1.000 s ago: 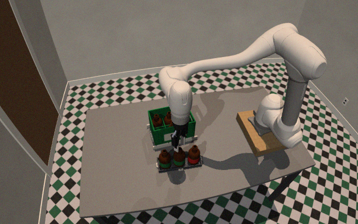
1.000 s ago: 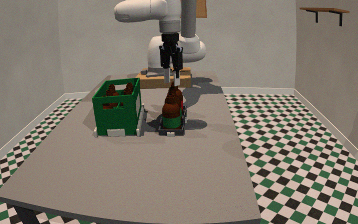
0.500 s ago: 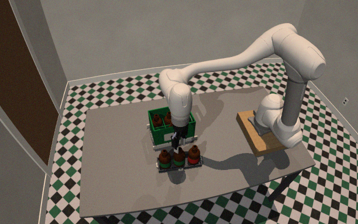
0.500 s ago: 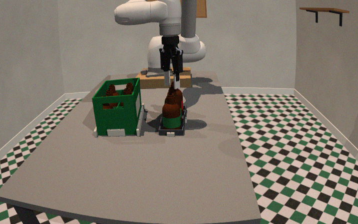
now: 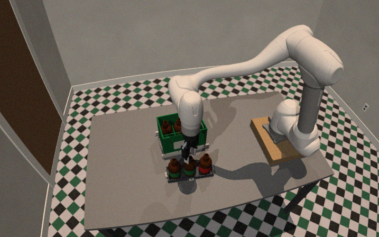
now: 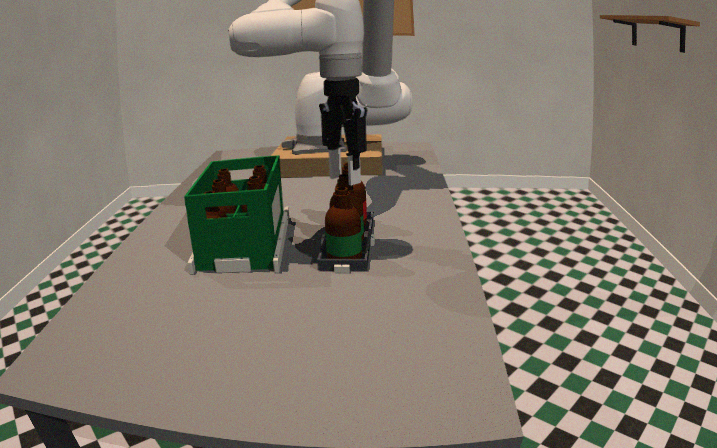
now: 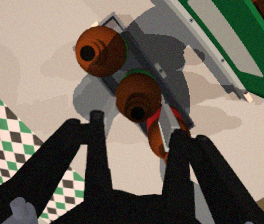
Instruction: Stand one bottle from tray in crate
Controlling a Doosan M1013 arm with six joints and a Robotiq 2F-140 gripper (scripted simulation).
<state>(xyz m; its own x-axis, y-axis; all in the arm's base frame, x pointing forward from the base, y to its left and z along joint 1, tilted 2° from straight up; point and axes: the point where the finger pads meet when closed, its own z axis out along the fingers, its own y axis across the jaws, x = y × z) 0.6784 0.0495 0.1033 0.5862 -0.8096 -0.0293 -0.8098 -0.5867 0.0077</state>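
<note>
A bare room with plain grey walls (image 6: pixel 517 83), a green, black and white chequered floor (image 6: pixel 600 278) and a far-right wooden wall shelf (image 6: pixel 650 20)
</note>
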